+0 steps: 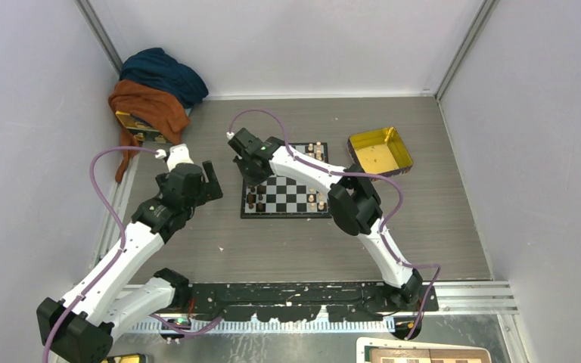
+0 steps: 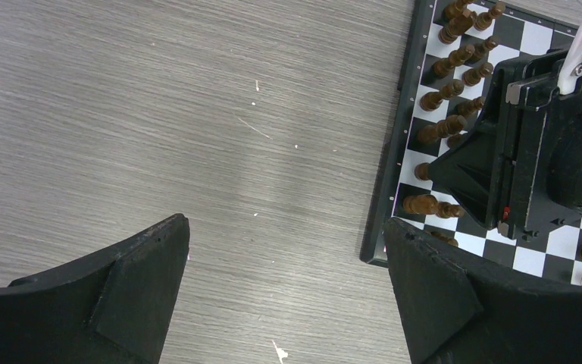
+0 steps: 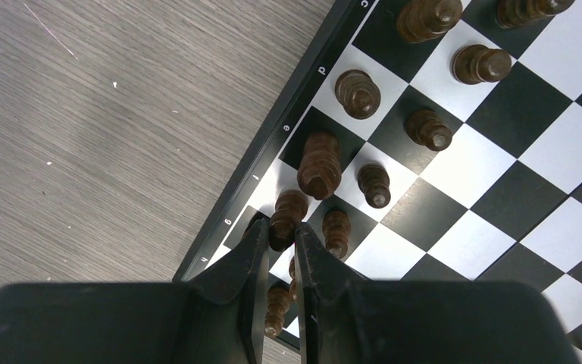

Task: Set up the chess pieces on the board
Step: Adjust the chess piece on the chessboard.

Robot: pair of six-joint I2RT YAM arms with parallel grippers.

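We are seeing the right gripper (image 3: 280,231) reaching across the board (image 1: 287,200) to its left edge. Its fingers are nearly together and clamped on a dark brown piece (image 3: 288,212), which is standing among the other dark brown pieces (image 3: 358,92) along the board's left edge. We are judging that the narrow pinch from above is being used so that the neighbours on the next squares are not getting knocked. Whether the piece is being seated on its square or lifted off it, we cannot tell.

The left gripper (image 2: 286,227) is hanging with its fingers spread wide apart over bare desk (image 2: 159,114) just left of the board, holding nothing. We are reading that as standing clear of the right arm's work.

The chess pieces (image 1: 318,149), light tan, are standing in small groups along the board's right edge, at its far and near ends, so that side is looking only partly filled.

The yellow tray (image 1: 371,134) is lying on the desk just right of the board's far-right corner. We are making out only a few tiny specks inside it and cannot tell whether they are pieces
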